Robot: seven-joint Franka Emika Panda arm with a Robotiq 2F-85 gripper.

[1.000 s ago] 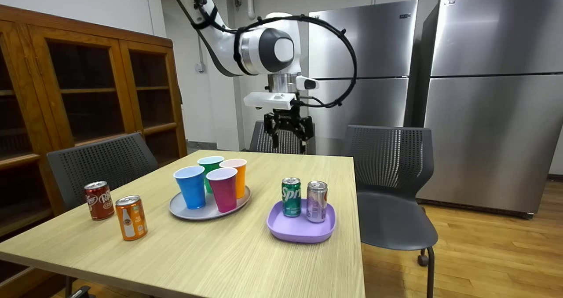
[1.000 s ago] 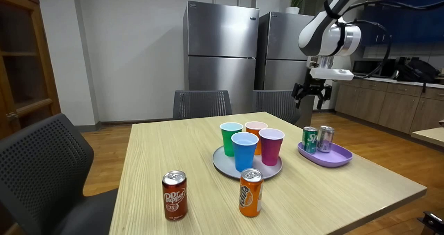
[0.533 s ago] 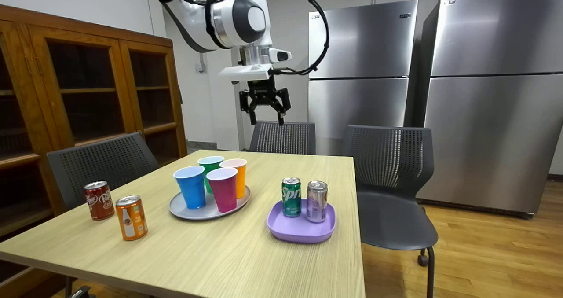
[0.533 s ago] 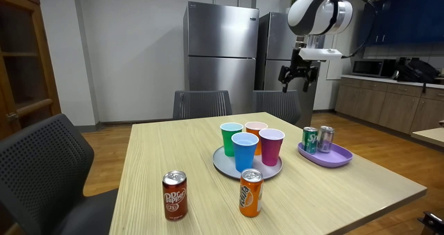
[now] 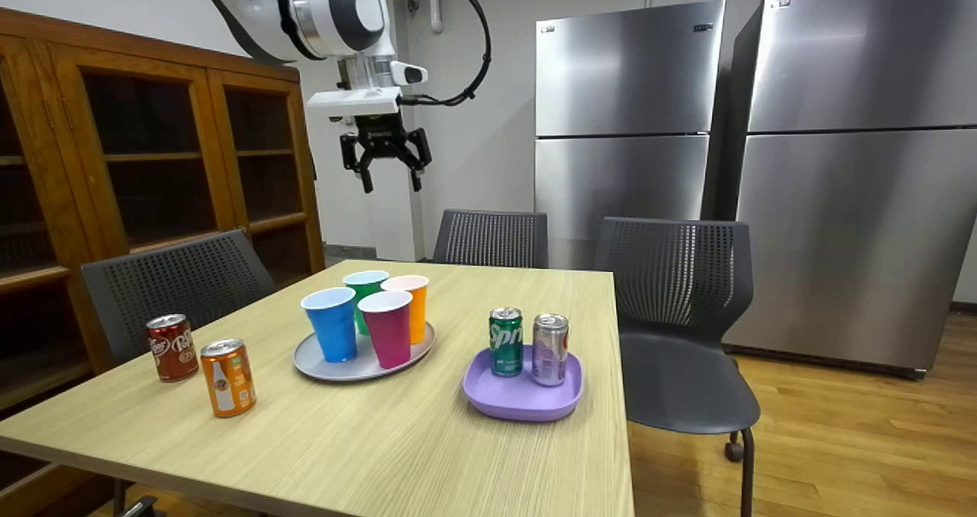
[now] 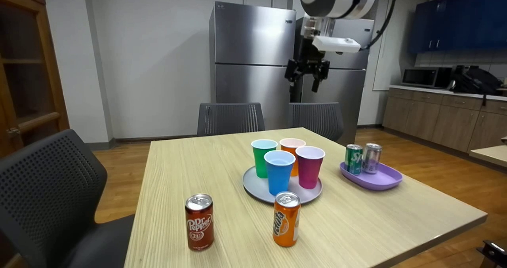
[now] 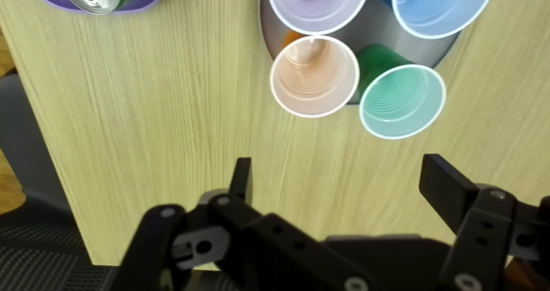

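I see, in an exterior view: gripper (image 5: 392, 184) hanging spread, empty; at its six o'clock, four cups (image 5: 388, 332) on a gray plate (image 5: 357, 373). In an exterior view: orange can (image 6: 286, 220) at the plate's six o'clock. Wrist view: orange cup (image 7: 315, 76) toward the gripper's twelve, green cup (image 7: 402, 102) toward one. My judgement: descend slowly, upright, brushing nothing; the cups look easily tipped.

Left of centre in exterior view: blue cup (image 5: 333, 330), magenta cup (image 5: 388, 335), green cup (image 5: 365, 287), orange cup (image 5: 418, 315). Lower left: white-lettered dark-red can (image 5: 172, 349), orange can (image 5: 228, 379). Lower centre: lilac tray (image 5: 523, 406). Lower half: streaky pale-yellow tabletop (image 5: 351, 448).
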